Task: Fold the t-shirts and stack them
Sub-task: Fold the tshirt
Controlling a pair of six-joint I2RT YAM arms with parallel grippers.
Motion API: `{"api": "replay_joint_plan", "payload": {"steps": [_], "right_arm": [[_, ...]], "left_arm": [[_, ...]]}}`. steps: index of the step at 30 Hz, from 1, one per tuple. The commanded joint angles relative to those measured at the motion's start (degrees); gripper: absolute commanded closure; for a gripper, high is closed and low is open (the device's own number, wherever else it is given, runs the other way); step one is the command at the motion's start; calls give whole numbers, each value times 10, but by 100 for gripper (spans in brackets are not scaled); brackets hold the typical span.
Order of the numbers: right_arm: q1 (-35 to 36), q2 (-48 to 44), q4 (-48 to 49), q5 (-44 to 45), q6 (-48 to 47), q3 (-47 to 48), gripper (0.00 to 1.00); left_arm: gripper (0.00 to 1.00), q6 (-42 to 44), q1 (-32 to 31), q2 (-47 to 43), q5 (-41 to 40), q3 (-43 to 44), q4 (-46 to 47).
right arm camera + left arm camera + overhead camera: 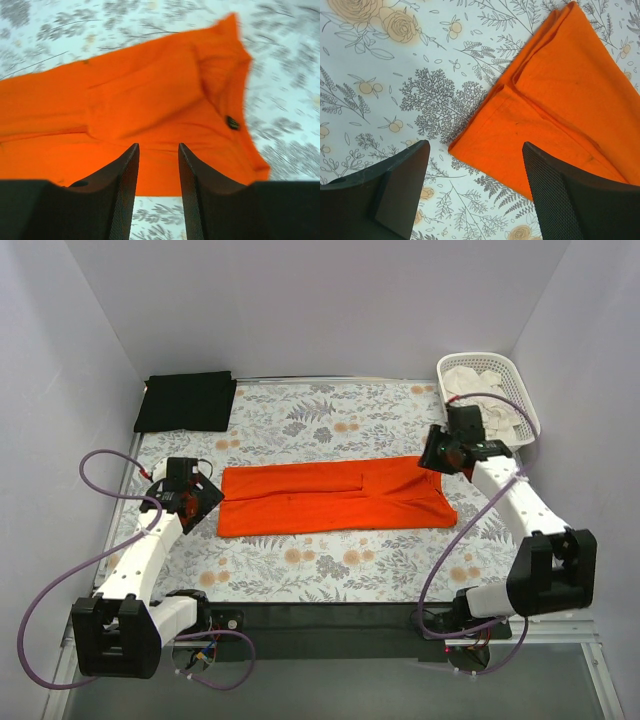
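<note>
Only the top external view takes in the whole grey-and-orange floral tablecloth [330,420]. At its far left corner lies a black t-shirt [186,401], folded into a flat rectangle; neither wrist camera sees it. Nearer, the left gripper [200,498] sits just beside the left end of the bright orange t-shirt [335,496], which lies in the middle of the table as a long band running left to right. At the band's right end is the right gripper [440,452]. Behind it, at the far right corner, stands a white plastic lattice basket [525,390] holding pale cloth [480,385]. This view does not show how either pair of jaws stands.

The left wrist view does. The left gripper [475,150] has its two dark fingers [400,185] spread wide with nothing between them, hanging above the tablecloth [395,75] and the orange shirt's [560,100] near corner.

The right wrist view, blurred, shows the right gripper [158,150] with its jaws parted by a narrow gap and empty, above the orange shirt [140,100].

The orange shirt is folded lengthwise. From above a seam-like edge runs along the middle of the band. At the left corner its layered edges meet in a crease. At the right end the neck opening shows, with a small dark tag [232,122] inside.
</note>
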Motion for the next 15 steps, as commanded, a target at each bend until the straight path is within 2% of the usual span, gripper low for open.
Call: {"api": "replay_joint_plan", "payload": {"steps": [1, 8, 15], "right_arm": [[93, 96, 2, 23, -3, 84, 63], [188, 238, 6, 43, 5, 186, 65], [214, 327, 3, 57, 7, 250, 68]], "left_arm": [[30, 52, 1, -12, -1, -12, 45], [30, 69, 1, -28, 7, -50, 93], [30, 68, 1, -34, 27, -85, 129]]}}
